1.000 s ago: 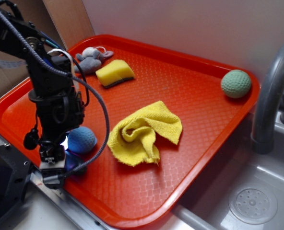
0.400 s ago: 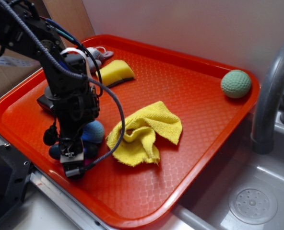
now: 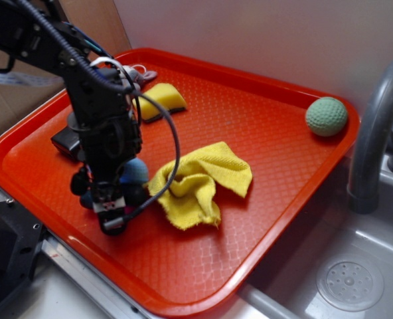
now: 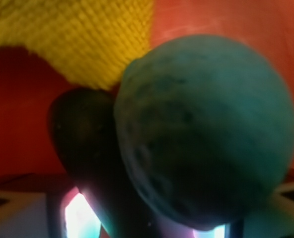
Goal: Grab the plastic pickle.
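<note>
Red textured tray sits beside a grey sink, white wall behind. The pickle is a smooth dark oblong, touching the blue ball, near the yellow cloth. Gripper hangs over it; the jaws stand partly open; can't tell whether they're moving.

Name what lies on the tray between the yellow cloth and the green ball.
Nothing: in the exterior view only bare red tray stretches between the yellow cloth and the green ball in the far corner.
</note>
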You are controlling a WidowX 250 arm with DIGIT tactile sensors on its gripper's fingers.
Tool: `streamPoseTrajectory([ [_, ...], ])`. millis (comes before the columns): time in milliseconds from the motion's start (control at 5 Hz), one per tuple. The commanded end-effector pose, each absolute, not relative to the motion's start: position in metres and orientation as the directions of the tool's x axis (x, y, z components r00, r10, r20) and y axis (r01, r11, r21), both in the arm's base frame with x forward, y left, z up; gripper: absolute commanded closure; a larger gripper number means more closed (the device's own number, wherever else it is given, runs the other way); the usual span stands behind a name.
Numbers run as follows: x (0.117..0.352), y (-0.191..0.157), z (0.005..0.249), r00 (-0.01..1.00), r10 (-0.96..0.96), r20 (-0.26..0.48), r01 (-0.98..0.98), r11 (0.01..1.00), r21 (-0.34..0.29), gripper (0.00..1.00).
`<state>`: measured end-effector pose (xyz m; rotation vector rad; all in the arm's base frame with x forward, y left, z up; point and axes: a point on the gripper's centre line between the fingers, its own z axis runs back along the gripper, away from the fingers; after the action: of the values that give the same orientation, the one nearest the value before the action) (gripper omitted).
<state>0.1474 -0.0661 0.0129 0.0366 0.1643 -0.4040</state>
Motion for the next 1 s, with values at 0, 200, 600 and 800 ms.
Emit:
streamPoseTrajectory([
  [0, 0.107, -0.073, 0.039, 0.941, -0.302, -0.151, 0.320, 0.940, 0.117, 1.00],
  [200, 0.106, -0.070, 0.083, 0.952, -0.286, -0.109, 0.295, 0.953, 0.070, 1.00],
  [600, 0.151, -0.049, 0.149, 0.984, -0.039, -0.172, 0.014, 0.990, -0.141, 1.00],
  [800, 0.167, -0.028, 0.151, 0.981, 0.079, -0.178, -0.110, 0.980, -0.169, 1.00],
])
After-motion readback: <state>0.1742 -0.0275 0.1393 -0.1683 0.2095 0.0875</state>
